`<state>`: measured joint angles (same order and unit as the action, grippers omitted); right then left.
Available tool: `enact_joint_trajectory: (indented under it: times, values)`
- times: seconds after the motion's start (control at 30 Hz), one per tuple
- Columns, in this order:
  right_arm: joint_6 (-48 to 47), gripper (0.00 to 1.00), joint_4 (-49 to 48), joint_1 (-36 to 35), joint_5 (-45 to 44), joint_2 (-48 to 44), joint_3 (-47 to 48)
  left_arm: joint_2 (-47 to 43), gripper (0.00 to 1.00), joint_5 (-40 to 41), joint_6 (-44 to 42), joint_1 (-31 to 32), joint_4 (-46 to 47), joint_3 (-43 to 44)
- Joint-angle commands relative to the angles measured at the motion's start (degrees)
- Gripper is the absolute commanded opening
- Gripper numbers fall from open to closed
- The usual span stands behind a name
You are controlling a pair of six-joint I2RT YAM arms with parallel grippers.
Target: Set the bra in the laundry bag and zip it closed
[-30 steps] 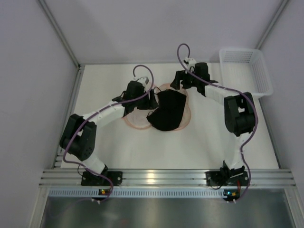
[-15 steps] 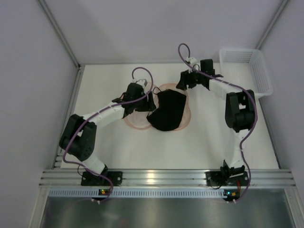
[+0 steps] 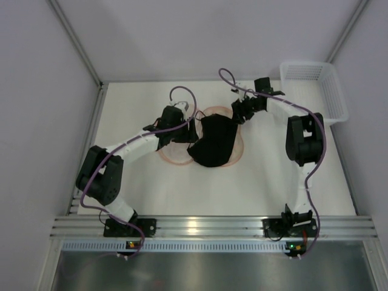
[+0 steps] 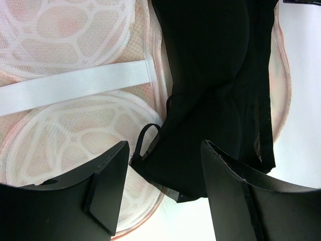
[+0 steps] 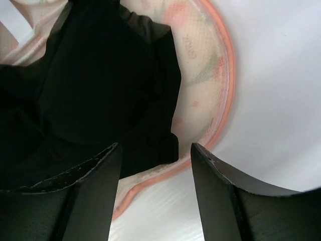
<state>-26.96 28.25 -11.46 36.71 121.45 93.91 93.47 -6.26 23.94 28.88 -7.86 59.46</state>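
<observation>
The laundry bag [image 3: 174, 156] lies open flat mid-table, its pale mesh halves up and its pink rim around them. The black bra [image 3: 213, 142] lies on its right half and hangs slightly over the rim. My left gripper [image 3: 191, 130] is open just above the bag's middle. In the left wrist view [image 4: 163, 168] its fingers straddle the bra's near corner [image 4: 215, 75], with the pale halves [image 4: 60, 145] and the white elastic band [image 4: 75, 88] beyond. My right gripper [image 3: 238, 113] is open at the bag's far right edge. In the right wrist view [image 5: 155, 168] it hovers over the bra [image 5: 95, 85] and pink rim [image 5: 226, 90].
A white plastic mesh basket [image 3: 315, 91] stands at the back right corner. Grey walls close in the table on the left, back and right. The aluminium rail [image 3: 194, 227] with the arm bases runs along the near edge.
My right gripper has swung from behind the bag down and right to the bag's far right rim. The left gripper, the bra and the bag have stayed in place.
</observation>
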Motion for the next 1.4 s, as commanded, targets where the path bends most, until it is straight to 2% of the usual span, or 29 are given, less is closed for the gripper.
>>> enact_joint_trajectory:
  times: [0.0, 0.2, 0.4, 0.5, 0.53, 0.57, 0.6, 0.63, 0.73, 0.87, 0.93, 1.07, 1.37]
  values:
    - [-4.68, 0.58, 1.63, -0.49, 1.35, 1.15, 2.07, -2.94, 0.65, 0.46, -0.92, -0.14, -0.05, 0.3]
    - [-5.47, 0.48, 3.03, -1.89, -2.25, 4.23, 5.4, -2.42, 0.65, -1.65, 2.5, -0.06, 0.03, -0.4]
    - [-4.68, 0.33, 2.43, -2.25, -2.87, 5.38, 5.58, -4.87, 0.66, -0.78, 12.17, -0.06, -0.23, -4.44]
    - [-4.07, 0.2, 1.99, -2.25, -3.75, 5.47, 5.5, -8.12, 0.66, 1.51, 16.65, -0.14, -0.84, -7.07]
    - [-3.8, 0.12, 1.81, -2.25, -4.45, 5.47, 5.5, -9.87, 0.67, 1.95, 19.18, -0.06, -0.93, -8.3]
    - [-3.37, 0.09, 1.11, -2.25, -4.97, 5.12, 5.41, -10.67, 0.67, 2.65, 20.69, -0.06, -0.93, -9.09]
    - [-2.14, 0.02, 0.58, -2.25, -5.5, 4.85, 4.97, -11.46, 0.67, 3.18, 22.1, -0.06, -0.93, -9.88]
    - [-1.35, 0.0, -0.03, -2.25, -6.29, 4.33, 4.53, -12.95, 0.67, 3.62, 25.33, -0.14, -0.93, -11.63]
    - [3.57, 0.0, -5.56, -2.16, -7.87, 1.0, -0.2, -14.36, 0.67, 4.94, 30.36, -0.06, -0.41, -14.28]
    - [10.5, 0.0, -10.4, -2.16, -11.66, -4.19, -5.83, -14.37, 0.67, 5.12, 34.14, 1.61, 5.12, -16.92]
    - [12.27, 0.0, -10.93, -2.25, -11.14, -4.99, -7.51, -12.8, 0.66, 3.98, 35.82, 2.23, 9.59, -17.62]
    - [16.32, 0.0, -15.41, -2.42, -13.85, -7.88, -12.07, -9.01, 0.65, 2.05, 37.14, 3.81, 12.86, -16.84]
    - [18.26, 0.0, -16.03, -2.34, -14.21, -8.51, -12.43, -6.37, 0.63, 5.38, 42.32, 7.32, 16.02, -18.15]
